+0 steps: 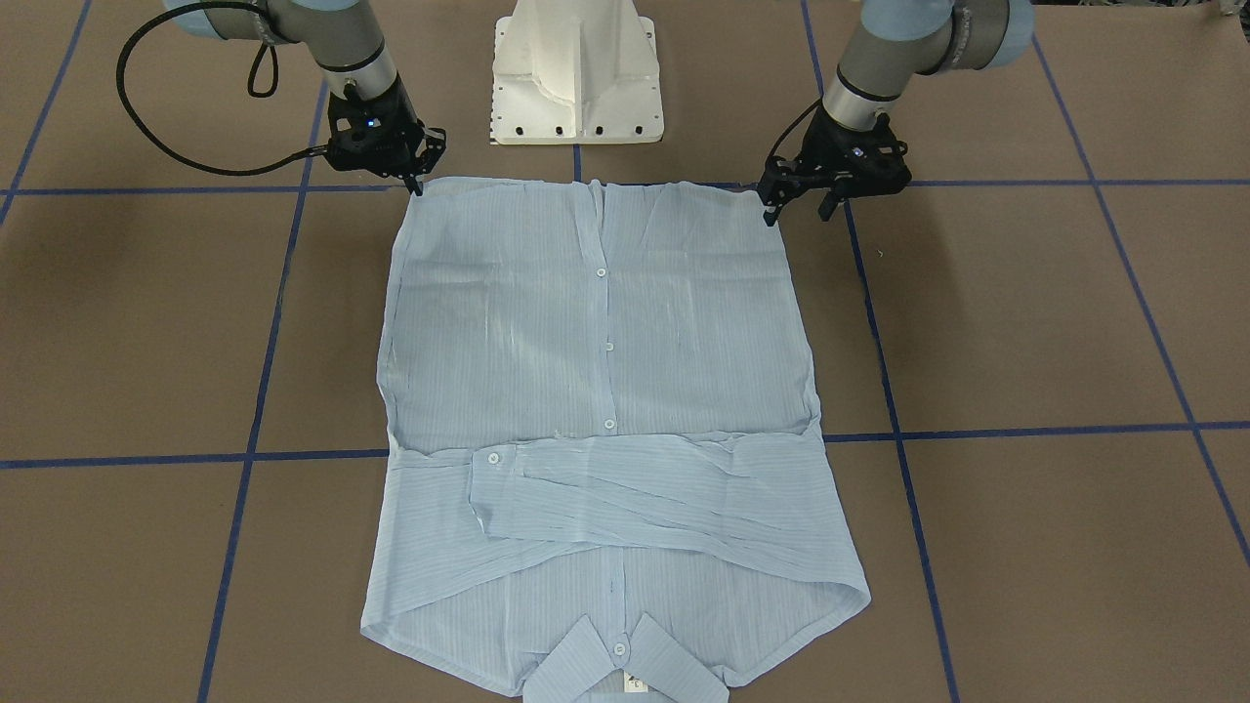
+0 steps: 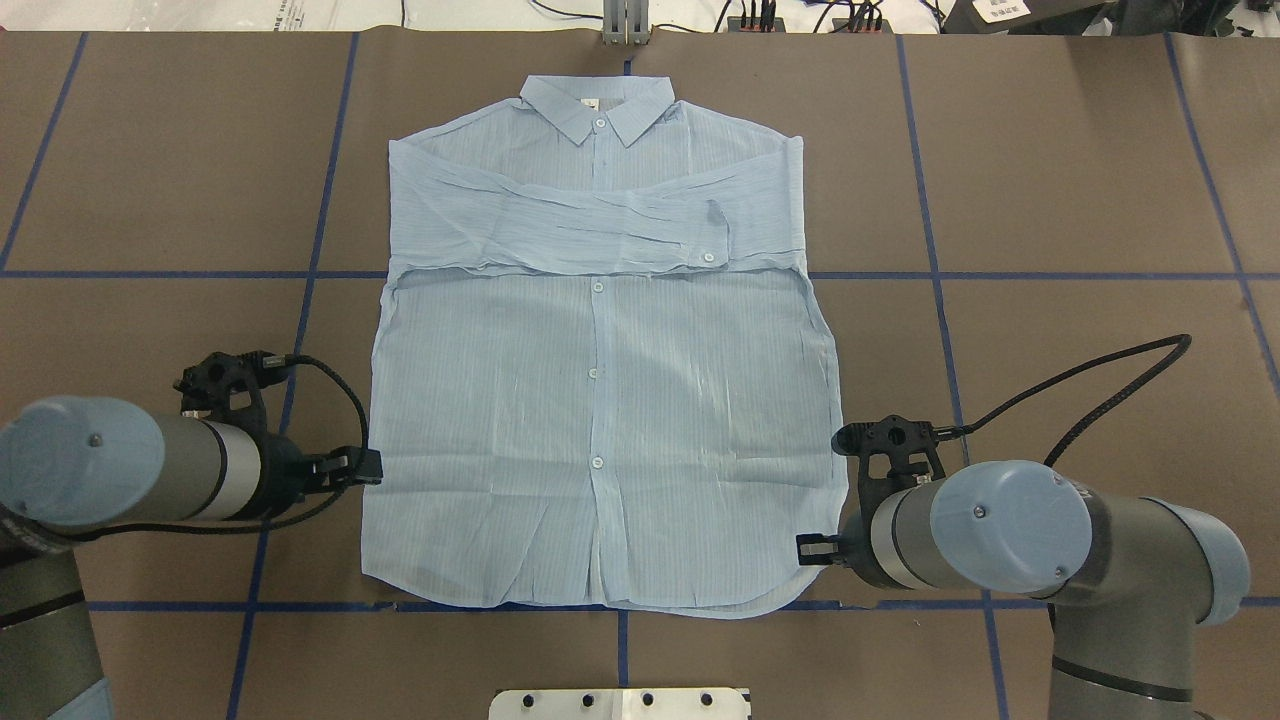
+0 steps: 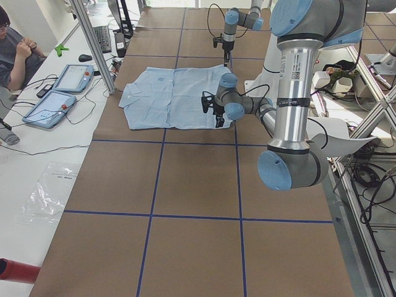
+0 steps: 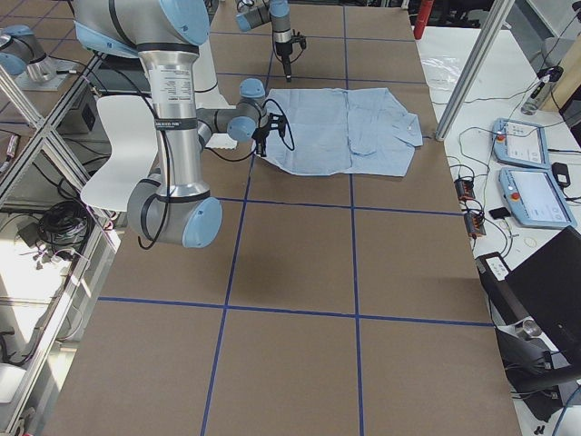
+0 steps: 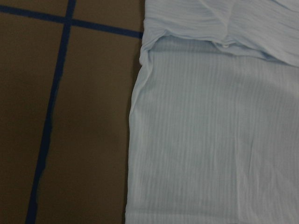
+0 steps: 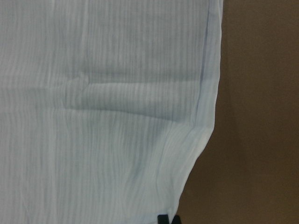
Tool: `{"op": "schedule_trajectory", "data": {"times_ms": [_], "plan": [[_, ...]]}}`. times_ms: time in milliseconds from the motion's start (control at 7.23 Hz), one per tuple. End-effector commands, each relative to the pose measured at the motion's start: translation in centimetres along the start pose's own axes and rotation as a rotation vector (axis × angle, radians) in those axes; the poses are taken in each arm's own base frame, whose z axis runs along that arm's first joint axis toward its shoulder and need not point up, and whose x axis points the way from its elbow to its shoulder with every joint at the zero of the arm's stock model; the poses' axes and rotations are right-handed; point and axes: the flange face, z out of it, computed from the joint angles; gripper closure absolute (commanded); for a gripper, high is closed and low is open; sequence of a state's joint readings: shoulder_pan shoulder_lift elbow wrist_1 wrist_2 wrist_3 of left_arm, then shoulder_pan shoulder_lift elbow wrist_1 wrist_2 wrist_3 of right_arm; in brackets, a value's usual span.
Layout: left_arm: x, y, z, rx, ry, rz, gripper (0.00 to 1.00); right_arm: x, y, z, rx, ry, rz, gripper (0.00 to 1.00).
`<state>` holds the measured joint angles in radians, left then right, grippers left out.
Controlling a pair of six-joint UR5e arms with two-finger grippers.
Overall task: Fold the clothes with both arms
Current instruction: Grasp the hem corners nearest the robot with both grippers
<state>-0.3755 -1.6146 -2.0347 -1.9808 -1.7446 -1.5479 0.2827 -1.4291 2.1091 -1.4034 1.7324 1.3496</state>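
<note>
The light blue striped shirt lies flat, buttons up, on the brown table, with both sleeves folded across the chest and the collar on the side away from the robot. My left gripper is open at the hem corner on its side, one fingertip at the cloth's edge; it also shows in the overhead view. My right gripper is at the other hem corner, its fingertips together on the shirt's edge. The left wrist view shows only the shirt's side edge, with no fingers.
The robot's white pedestal base stands just behind the hem. Blue tape lines mark a grid on the table. At the far end, an operator sits by a side table with tablets.
</note>
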Motion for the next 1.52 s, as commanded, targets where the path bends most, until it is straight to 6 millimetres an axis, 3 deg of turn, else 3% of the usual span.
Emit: {"op": "schedule_trajectory", "data": {"times_ms": [0,415,1383], "plan": [[0.7,1.7,2.2,-0.023,-0.023,-0.011,0.18,0.2,-0.4,-0.1,0.007,0.002,0.005,1.00],[1.8,2.0,2.2,-0.029,-0.029,-0.009,0.26,0.3,-0.6,-0.1,0.010,0.002,0.009,1.00],[1.5,3.4,3.3,-0.055,-0.050,0.006,0.34,0.4,-1.0,-0.3,0.015,0.000,0.015,1.00]]}}
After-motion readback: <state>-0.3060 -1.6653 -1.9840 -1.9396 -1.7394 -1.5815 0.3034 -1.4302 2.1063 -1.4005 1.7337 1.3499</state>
